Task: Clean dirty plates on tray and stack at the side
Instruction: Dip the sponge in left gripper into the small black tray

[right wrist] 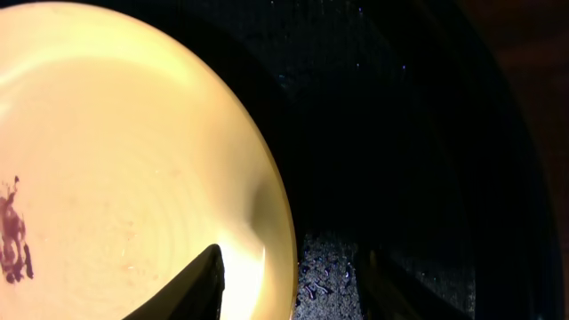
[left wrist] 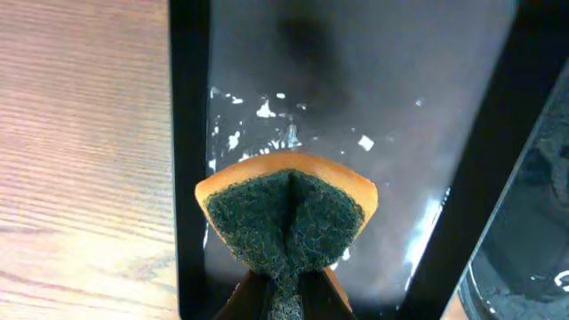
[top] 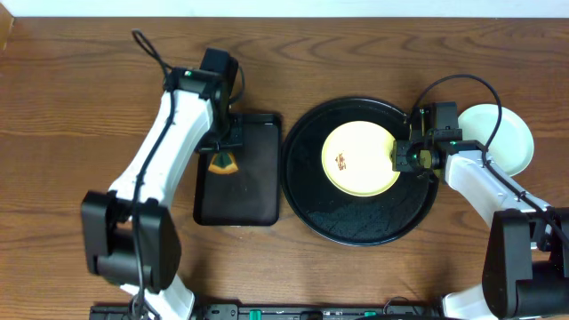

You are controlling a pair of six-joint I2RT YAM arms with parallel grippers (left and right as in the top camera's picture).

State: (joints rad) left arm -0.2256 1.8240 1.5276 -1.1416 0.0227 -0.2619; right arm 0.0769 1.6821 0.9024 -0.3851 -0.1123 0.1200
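1. Black round tray [top: 311, 209], raised rim, wet with droplets, at the middle of the wooden tabletop [top: 80, 98].
2. Yellow plate [top: 364, 147], lying flat inside the round tray, slightly toward its far side. A small brown smear [top: 340, 163] sits left of the plate's centre.
3. Right gripper [top: 402, 158], at the yellow plate's right edge. The jaws stand apart astride the rim: one finger [right wrist: 200, 284] over the plate's inner surface, the other outside over the tray, with a gap between it and the rim. Nothing is clamped.
4. Pale green plate [top: 511, 142], on the bare tabletop just right of the round tray, partly under the right arm. Whether it is a single plate or a stack cannot be told.
5. Black rectangular tray [top: 253, 191], just left of the round tray, its floor dotted with water and white flecks.
6. Sponge [left wrist: 289, 213], orange with a dark green scouring face, folded in half, above the rectangular tray.
7. Left gripper [top: 222, 149], jaws closed tight on the folded sponge, pinching it at its far end.
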